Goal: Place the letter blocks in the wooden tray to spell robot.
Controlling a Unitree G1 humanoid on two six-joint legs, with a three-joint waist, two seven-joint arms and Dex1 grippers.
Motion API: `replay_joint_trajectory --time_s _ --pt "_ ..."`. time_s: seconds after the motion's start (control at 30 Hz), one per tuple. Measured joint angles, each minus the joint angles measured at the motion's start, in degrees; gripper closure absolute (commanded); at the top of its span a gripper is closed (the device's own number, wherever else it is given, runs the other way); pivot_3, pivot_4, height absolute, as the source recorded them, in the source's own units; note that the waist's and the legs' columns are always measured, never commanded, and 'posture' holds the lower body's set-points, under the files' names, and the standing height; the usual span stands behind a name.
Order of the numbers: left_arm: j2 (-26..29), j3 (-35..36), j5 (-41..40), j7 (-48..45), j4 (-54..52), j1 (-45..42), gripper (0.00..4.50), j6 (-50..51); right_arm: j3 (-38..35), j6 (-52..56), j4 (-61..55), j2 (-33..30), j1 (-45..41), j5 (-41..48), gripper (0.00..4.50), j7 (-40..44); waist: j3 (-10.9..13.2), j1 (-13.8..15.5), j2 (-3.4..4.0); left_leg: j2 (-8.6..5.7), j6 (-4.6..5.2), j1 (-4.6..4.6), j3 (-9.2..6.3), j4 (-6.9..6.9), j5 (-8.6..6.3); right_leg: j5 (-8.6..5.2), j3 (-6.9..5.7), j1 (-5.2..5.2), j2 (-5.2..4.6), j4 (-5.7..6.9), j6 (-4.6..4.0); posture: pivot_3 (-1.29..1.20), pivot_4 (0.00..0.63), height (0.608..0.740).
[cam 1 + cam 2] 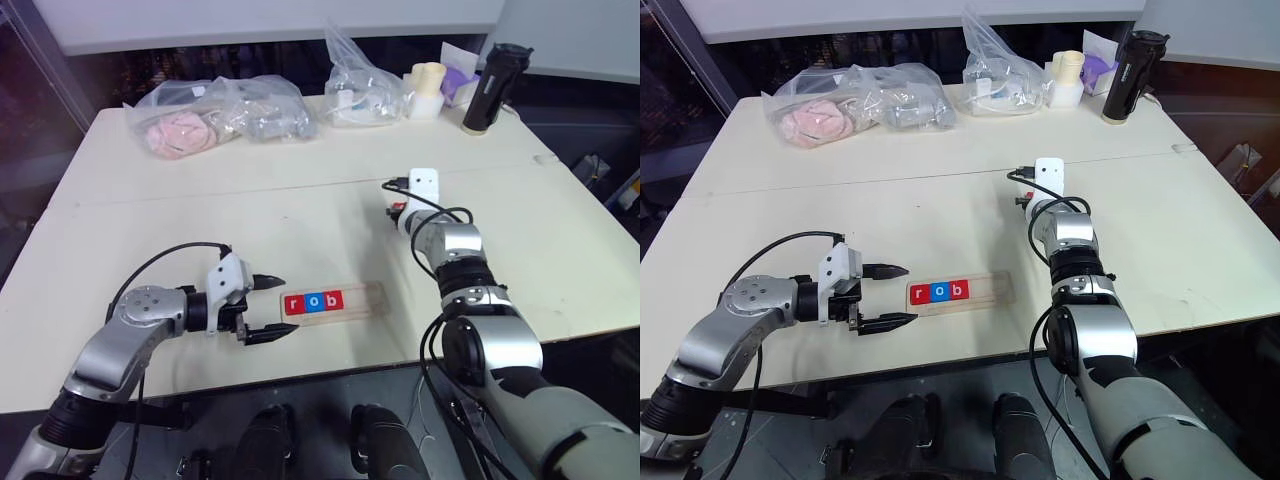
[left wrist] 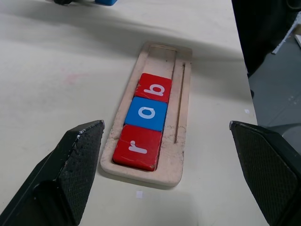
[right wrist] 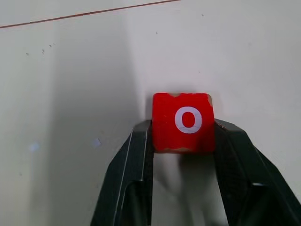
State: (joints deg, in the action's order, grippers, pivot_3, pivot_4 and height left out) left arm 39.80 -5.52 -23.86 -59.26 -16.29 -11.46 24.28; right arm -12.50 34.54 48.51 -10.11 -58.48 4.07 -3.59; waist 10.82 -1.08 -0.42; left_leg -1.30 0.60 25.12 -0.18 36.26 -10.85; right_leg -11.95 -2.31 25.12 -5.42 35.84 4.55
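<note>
Table [image 1: 150, 200] with wooden tray [image 1: 372, 295] holding r, o, b; two slots free.
Right gripper [image 3: 183, 136] clamps the red o block [image 3: 183, 120] beyond the tray; left gripper [image 1: 268, 307] gapes, empty. Lift straight, seat beside b.

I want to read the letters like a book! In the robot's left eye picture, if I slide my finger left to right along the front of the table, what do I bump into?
left gripper → red r block → blue o block → red b block → empty end of the wooden tray
</note>
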Motion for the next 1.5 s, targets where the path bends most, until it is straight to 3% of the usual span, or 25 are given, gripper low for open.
replay_joint_trajectory --time_s 0.17,0.43,0.57,0.67,0.97,1.03,1.1,1.13,1.2,1.3,1.5 --pt "-0.3 -0.37 0.0 0.16 -0.24 -0.03 0.0 0.01 2.14 5.4 -6.77 -0.37 2.41 -0.49 3.35 0.28 0.0 0.17 0.0 0.0 0.0 0.0 -0.01 -0.01 0.0 -0.01 0.01 0.0 -0.01 0.02 0.0 0.0 0.15 0.725" --pt "-1.26 -2.69 0.82 -0.59 -0.22 -0.46 0.0 -0.82 5.37 42.2 -63.21 -6.17 24.06 4.37 3.35 6.54 0.0 0.42 0.02 0.0 0.0 0.21 -0.07 -0.04 -0.01 -0.06 0.01 0.22 -0.05 0.01 0.05 0.0 0.15 0.725" --pt "-1.6 -3.0 0.85 -1.07 0.07 -0.89 0.0 -1.05 4.45 55.54 -80.84 -6.85 31.51 6.91 3.35 8.2 -0.01 0.38 0.01 0.15 -0.03 0.15 -0.1 -0.02 -0.03 -0.14 -0.04 0.2 -0.06 -0.02 0.13 0.0 0.15 0.725" --pt "-1.98 -3.5 0.87 -1.56 0.47 -1.98 0.0 -1.04 3.89 57.56 -86.52 -6.85 37.21 8.19 3.35 8.48 -0.01 0.4 0.02 0.17 -0.08 0.19 -0.09 -0.04 -0.05 -0.1 -0.07 0.19 -0.14 -0.19 0.09 0.0 0.15 0.725" --pt "-2.75 -4.88 1.05 -2.51 1.18 -2.85 0.0 -1.06 1.29 57.56 -88.77 -4.17 41.52 8.69 3.35 6.68 -0.01 0.45 0.03 0.14 -0.04 0.31 0.02 -0.19 -0.04 0.05 -0.1 0.2 -0.12 -0.59 -0.11 0.0 0.15 0.725" --pt "-2.93 -4.92 1.17 -2.59 1.19 -2.85 0.0 -1.06 1.32 57.56 -88.77 -4.2 41.71 8.69 2.25 6.38 -0.01 0.45 0.03 0.14 -0.04 0.31 0.02 -0.16 -0.04 0.05 -0.11 0.18 -0.11 -0.59 -0.11 0.0 0.15 0.725" --pt "-3.05 -4.93 1.28 -2.7 1.19 -2.82 0.0 -1.09 1.47 57.56 -88.77 -4.5 42.32 8.74 1.42 6.32 -0.01 0.49 0.03 0.15 -0.04 0.3 0.01 -0.13 -0.04 0.05 -0.13 0.16 -0.12 -0.59 -0.11 0.0 0.15 0.725" --pt "-3.11 -4.94 1.32 -2.72 1.19 -2.81 0.0 -1.09 1.49 57.56 -88.77 -4.7 42.48 8.79 0.75 6.37 -0.01 0.48 0.03 0.15 -0.04 0.3 0.01 -0.13 -0.04 0.05 -0.13 0.16 -0.14 -0.59 -0.11 0.0 0.15 0.725" --pt "-3.65 -4.96 1.34 -2.72 1.19 -2.82 0.0 -1.09 1.53 57.56 -88.77 -5.99 42.51 9.49 0.02 7.02 -0.01 0.46 0.03 0.15 -0.05 0.3 0.01 -0.12 -0.04 0.04 -0.13 0.15 -0.16 -0.6 -0.1 0.0 0.15 0.725" --pt "-3.94 -5.07 1.32 -2.97 1.2 -2.82 0.0 -1.0 2.94 57.56 -88.77 -12.2 42.18 12.01 0.02 10.67 0.0 0.46 0.03 0.15 -0.05 0.31 0.02 -0.13 -0.04 0.04 -0.13 0.14 -0.19 -0.64 -0.1 0.0 0.15 0.725" --pt "-4.12 -6.78 1.12 -4.31 1.64 -4.7 0.0 0.85 7.57 51.4 -88.49 -29.21 40.07 20.89 0.02 27.61 0.02 0.55 0.0 0.16 -0.03 0.31 -0.04 -0.15 -0.05 -0.08 -0.21 0.11 -0.14 -0.69 0.1 0.0 0.15 0.725"
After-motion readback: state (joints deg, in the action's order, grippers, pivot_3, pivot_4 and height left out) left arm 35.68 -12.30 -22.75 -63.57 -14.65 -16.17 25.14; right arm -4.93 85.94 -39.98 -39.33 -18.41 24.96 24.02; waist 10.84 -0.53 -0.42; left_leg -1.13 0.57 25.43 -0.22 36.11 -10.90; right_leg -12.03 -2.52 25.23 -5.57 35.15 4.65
